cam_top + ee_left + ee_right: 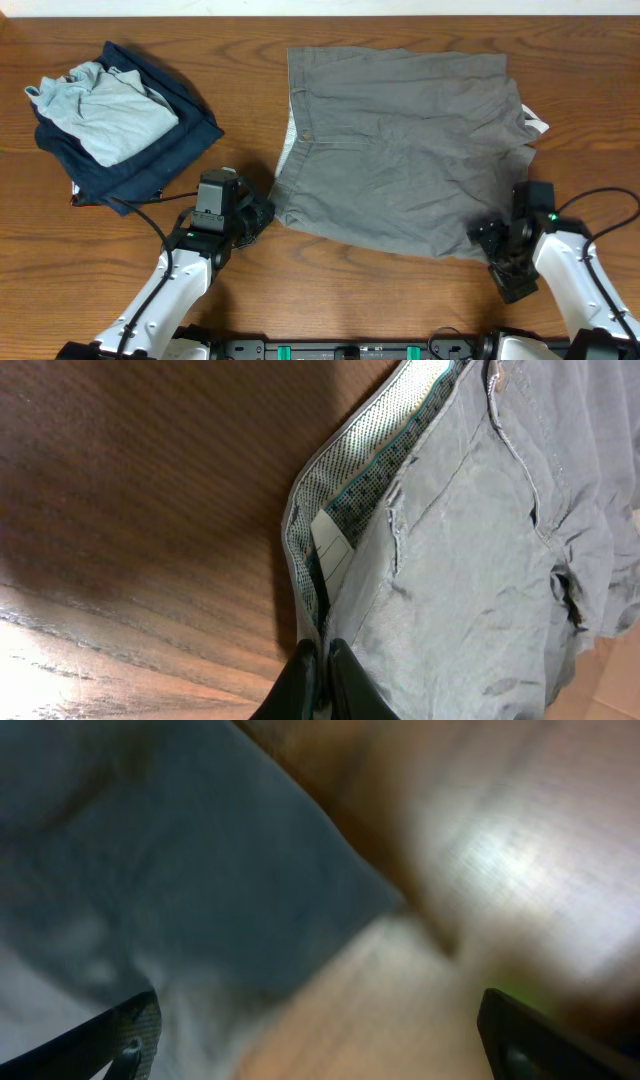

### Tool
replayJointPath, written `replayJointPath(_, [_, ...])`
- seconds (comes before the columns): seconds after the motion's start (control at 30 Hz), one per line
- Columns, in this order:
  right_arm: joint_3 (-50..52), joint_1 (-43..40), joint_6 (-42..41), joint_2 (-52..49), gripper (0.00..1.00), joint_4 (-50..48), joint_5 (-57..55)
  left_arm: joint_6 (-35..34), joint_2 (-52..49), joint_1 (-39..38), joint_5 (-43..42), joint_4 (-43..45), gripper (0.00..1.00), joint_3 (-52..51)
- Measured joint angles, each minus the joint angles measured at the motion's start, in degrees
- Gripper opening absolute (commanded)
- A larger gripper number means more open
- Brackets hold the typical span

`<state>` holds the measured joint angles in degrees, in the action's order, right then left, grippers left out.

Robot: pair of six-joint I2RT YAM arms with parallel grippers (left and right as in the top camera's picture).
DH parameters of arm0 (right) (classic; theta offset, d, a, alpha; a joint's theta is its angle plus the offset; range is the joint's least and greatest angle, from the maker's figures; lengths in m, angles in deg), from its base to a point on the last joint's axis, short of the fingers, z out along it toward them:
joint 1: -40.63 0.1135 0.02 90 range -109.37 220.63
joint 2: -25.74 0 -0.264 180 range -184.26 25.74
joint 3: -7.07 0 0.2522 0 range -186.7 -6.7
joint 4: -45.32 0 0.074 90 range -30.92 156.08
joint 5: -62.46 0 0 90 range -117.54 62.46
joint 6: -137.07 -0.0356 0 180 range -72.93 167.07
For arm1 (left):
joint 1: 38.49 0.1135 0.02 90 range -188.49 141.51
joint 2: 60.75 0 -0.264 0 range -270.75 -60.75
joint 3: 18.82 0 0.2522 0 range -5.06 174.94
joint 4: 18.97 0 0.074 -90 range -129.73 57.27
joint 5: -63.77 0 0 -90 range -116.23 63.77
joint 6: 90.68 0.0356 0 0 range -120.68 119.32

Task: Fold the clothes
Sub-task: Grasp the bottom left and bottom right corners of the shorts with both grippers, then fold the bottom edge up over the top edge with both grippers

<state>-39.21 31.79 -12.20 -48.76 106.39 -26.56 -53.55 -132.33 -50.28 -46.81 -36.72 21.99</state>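
Shorts lie spread on the table across the upper middle of our overhead frame. Our left end effector is pinched on their lower-left waistband corner; our right end effector sits at the lower-right hem corner, fingers wide apart.

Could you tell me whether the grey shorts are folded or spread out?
Spread out: the shorts lie flat and wrinkled on the table, full outline showing, no leg folded over.
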Motion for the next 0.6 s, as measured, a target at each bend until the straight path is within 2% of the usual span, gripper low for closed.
replayJointPath(0.07, [1.77, 0.0, -0.5, 0.0, 0.99, -3.8, -0.33, 0.0, 0.0, 0.0, 0.0, -0.07, 0.06, 0.0])
replayJointPath(0.13, [2.49, 0.0, -1.09, 0.11, 0.91, -4.94, -1.16, 0.02, 0.0, 0.0, 0.0, -0.11, 0.06, 0.0])
replayJointPath(0.17, [2.6, 0.0, -1.36, 0.26, 0.83, -4.98, -1.73, 0.11, 0.0, 0.0, 0.0, -0.15, 0.06, 0.0])
replayJointPath(0.2, [2.69, 0.0, -1.49, 0.31, 0.73, -4.94, -2.29, 0.15, 0.0, 0.0, 0.0, -0.28, 0.06, 0.0])
replayJointPath(0.23, [2.8, -0.02, -1.57, 0.28, 0.57, -4.85, -2.99, 0.15, 0.0, 0.0, 0.0, -0.48, 0.06, 0.0])
replayJointPath(0.33, [2.95, -0.13, -2.19, 0.33, 0.01, -4.98, -4.04, 0.26, 0.0, 0.0, -0.07, -0.96, 0.06, 0.0])
replayJointPath(0.6, [2.14, -0.7, 2.05, 0.52, 0.01, -2.82, -4.96, 3.98, 0.17, -0.11, -2.56, -5.38, 0.06, 0.0])
